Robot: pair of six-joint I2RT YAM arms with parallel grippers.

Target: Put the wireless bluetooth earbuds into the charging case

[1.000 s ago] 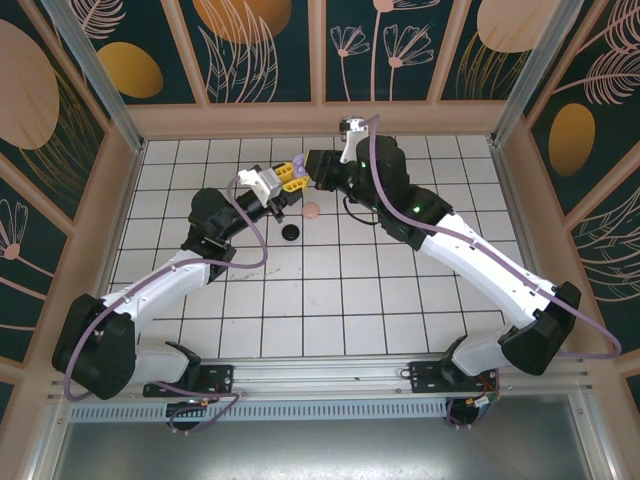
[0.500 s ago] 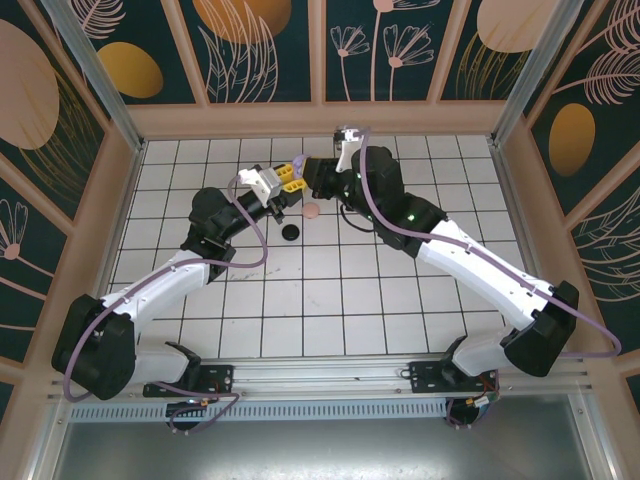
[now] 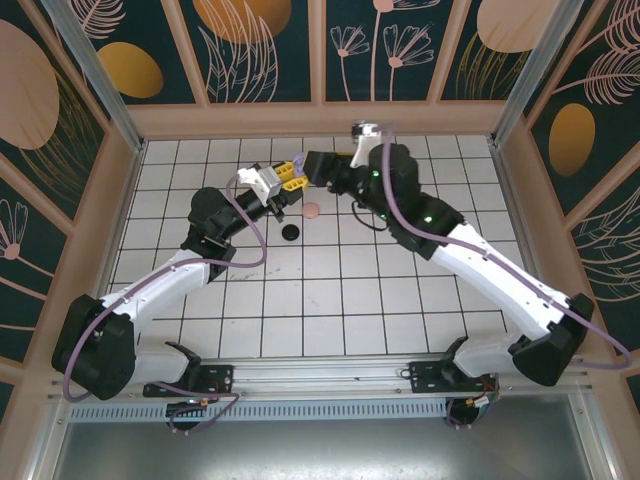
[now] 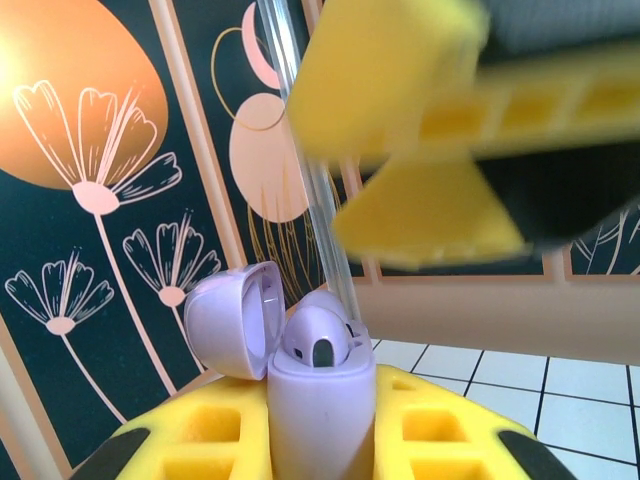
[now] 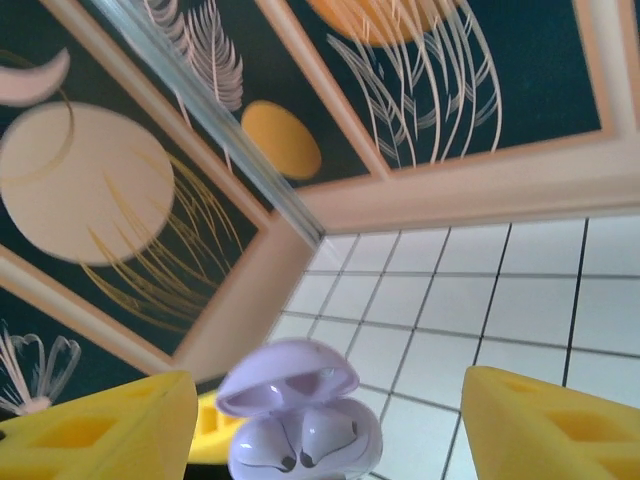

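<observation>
My left gripper (image 4: 322, 395) is shut on the lavender charging case (image 4: 320, 430), which it holds upright above the table with its lid (image 4: 228, 320) swung open. Two lavender earbuds (image 5: 320, 445) sit side by side in the case's wells. My right gripper (image 5: 325, 395) is open, with its yellow fingers (image 5: 520, 420) wide apart on either side of the case (image 5: 305, 440) and not touching it. From above, the left gripper (image 3: 288, 178) and right gripper (image 3: 313, 166) meet tip to tip over the far middle of the tiled table (image 3: 400, 300).
A small round pinkish-tan thing (image 3: 312, 211) and a small round black thing (image 3: 291, 232) lie on the tiles just in front of the grippers. The back wall's wooden ledge (image 3: 320, 118) runs close behind them.
My right gripper's jaws have gone from shut to open and its wrist has swung a little to the right. The left arm and the case have stayed put.
</observation>
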